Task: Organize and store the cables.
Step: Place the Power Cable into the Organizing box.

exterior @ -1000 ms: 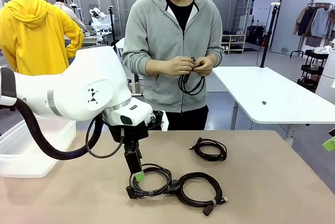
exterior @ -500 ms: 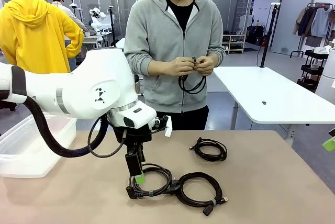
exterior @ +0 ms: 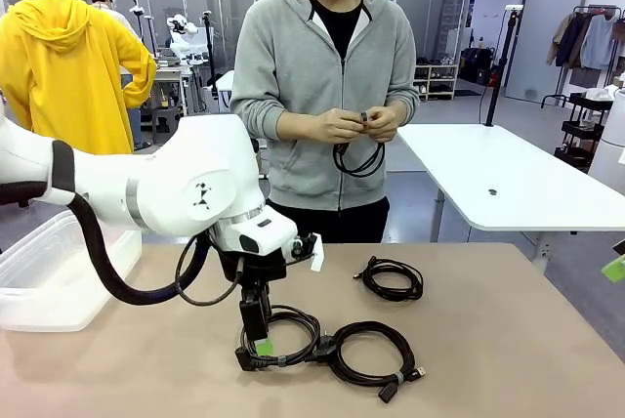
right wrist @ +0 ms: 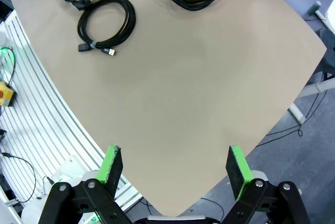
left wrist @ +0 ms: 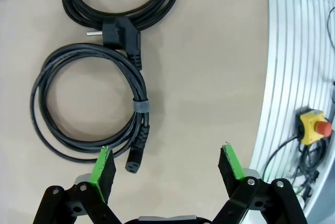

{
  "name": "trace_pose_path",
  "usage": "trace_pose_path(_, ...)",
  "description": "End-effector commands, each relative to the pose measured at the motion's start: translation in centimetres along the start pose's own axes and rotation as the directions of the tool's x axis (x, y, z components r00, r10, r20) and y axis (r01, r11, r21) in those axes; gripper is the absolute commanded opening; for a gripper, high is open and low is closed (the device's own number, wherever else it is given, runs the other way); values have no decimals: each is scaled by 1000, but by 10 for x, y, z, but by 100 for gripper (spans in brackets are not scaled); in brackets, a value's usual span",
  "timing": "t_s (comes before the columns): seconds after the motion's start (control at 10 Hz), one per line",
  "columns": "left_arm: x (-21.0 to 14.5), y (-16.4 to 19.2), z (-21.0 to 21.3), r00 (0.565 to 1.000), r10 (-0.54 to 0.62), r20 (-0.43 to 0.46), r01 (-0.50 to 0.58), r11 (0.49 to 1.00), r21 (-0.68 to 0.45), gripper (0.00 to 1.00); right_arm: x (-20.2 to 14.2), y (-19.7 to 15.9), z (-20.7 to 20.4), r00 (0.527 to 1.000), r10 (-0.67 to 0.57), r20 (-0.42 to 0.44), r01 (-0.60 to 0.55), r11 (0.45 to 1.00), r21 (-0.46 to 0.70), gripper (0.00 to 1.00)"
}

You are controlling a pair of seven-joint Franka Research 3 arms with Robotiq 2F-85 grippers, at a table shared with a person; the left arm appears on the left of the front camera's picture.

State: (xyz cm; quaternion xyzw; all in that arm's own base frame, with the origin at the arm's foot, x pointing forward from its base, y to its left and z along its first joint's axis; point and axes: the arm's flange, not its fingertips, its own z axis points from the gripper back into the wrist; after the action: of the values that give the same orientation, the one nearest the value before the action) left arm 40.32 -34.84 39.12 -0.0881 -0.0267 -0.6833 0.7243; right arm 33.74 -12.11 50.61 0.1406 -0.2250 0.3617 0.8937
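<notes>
- The left fingers are hanging spread wide over the near left part of the desk, gripping nothing.
- In the left wrist view, these fingers are poised with one green pad just over the rim of the banded coil. The other pad is hovering above bare desk.
- The banded coil is lying flat, tied with a small pale band, its plug end pointing towards the wrist camera.
- A second coil is lying just beside it, with the first coil's angled plug touching its rim.
- In the front view, that second coil is sitting to the right, and a third coil is resting farther back, apart from the pair.
- The person's hands are holding a fourth cable at chest height, its loop dangling below.
- A clear plastic bin is standing at the left edge of the desk.
- The right fingers are gaping fully apart and empty, looking down on the desk from high up, well away from all three coils.
</notes>
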Motion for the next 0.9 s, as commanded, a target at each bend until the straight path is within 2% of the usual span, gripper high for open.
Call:
trace_pose_path(0.0,0,5,-23,1000,-3,-12,3,999,35,100,-1,1,2,1000,10,-4,-10,1000,4,100)
trace_pose_path(0.2,6,5,-39,998,-11,58,6,997,82,100,-1,1,2,1000,10,-4,-10,1000,4,100)
trace_pose_path(0.5,6,14,-67,1000,-7,18,5,992,128,100,-1,1,2,1000,10,-4,-10,1000,4,100)
trace_pose_path(0.8,4,12,-83,999,11,35,-15,991,133,100,-1,1,2,1000,10,-4,-10,1000,4,100)
